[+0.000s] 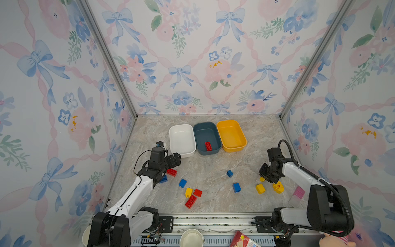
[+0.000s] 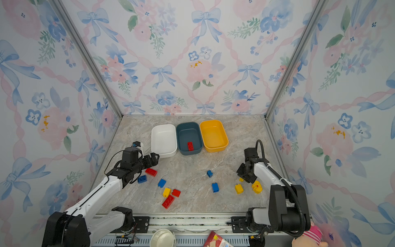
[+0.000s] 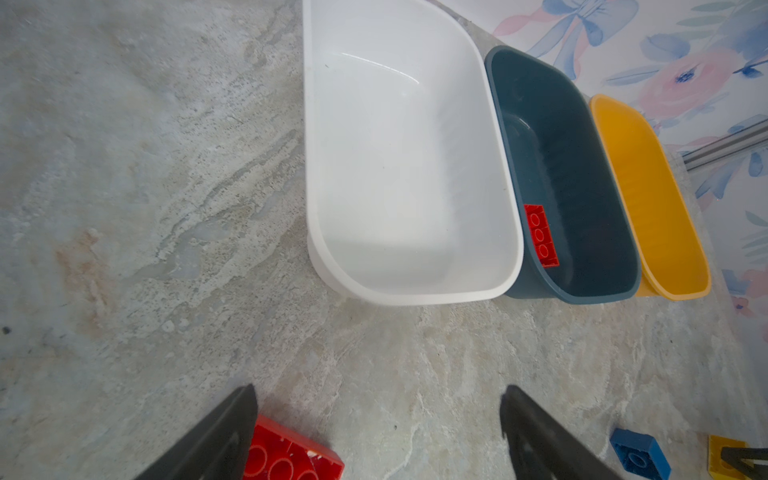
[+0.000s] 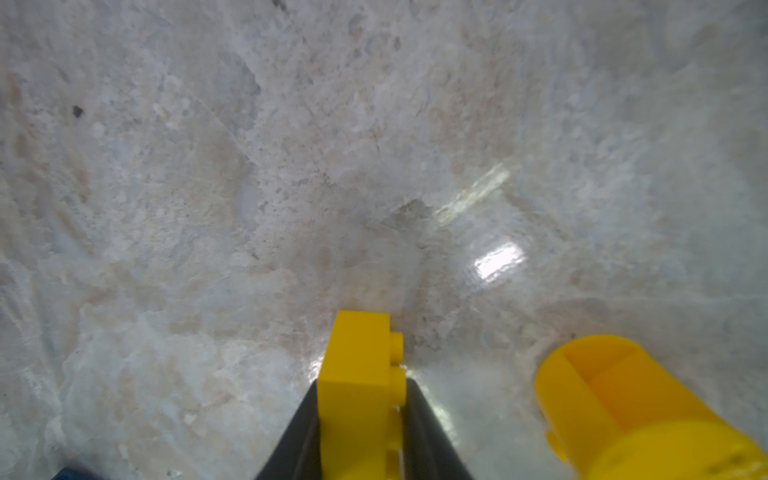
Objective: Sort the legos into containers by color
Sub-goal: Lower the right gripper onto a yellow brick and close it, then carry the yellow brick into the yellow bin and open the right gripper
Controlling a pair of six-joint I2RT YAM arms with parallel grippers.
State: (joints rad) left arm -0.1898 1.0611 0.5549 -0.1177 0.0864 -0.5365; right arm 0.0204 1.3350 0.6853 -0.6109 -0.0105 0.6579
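Twelve legos (image 1: 182, 182) counted in both top views: one red brick (image 1: 208, 146) lying in the dark teal tub (image 1: 205, 133), the rest out on the marble table (image 1: 209, 166), apart from the white tub (image 1: 181, 139) and the yellow tub (image 1: 230, 134). Right gripper (image 4: 361, 380) closed onto a small yellow brick (image 4: 357, 357), flat face against one finger, studs toward the other, down near the table and just beside the rounded yellow piece (image 4: 623, 399). Left gripper (image 3: 379, 388) spread wide, holding nothing, hovering near the white tub with a loose red brick (image 3: 291, 457) just by one finger. Going by looks: hard, light, glossy plastic, no give at all, apt to squirt out of a crooked pinch; best taken square across two flat parallel faces, so a studded side in the pinch worth watching. Lifted or resting on the table? Cannot tell. Lower end of the small yellow brick cut off in the right wrist view, nearly all of it buried under the gripper from above. One blue brick (image 1: 163, 179) partly hidden behind the left arm (image 1: 136, 190).
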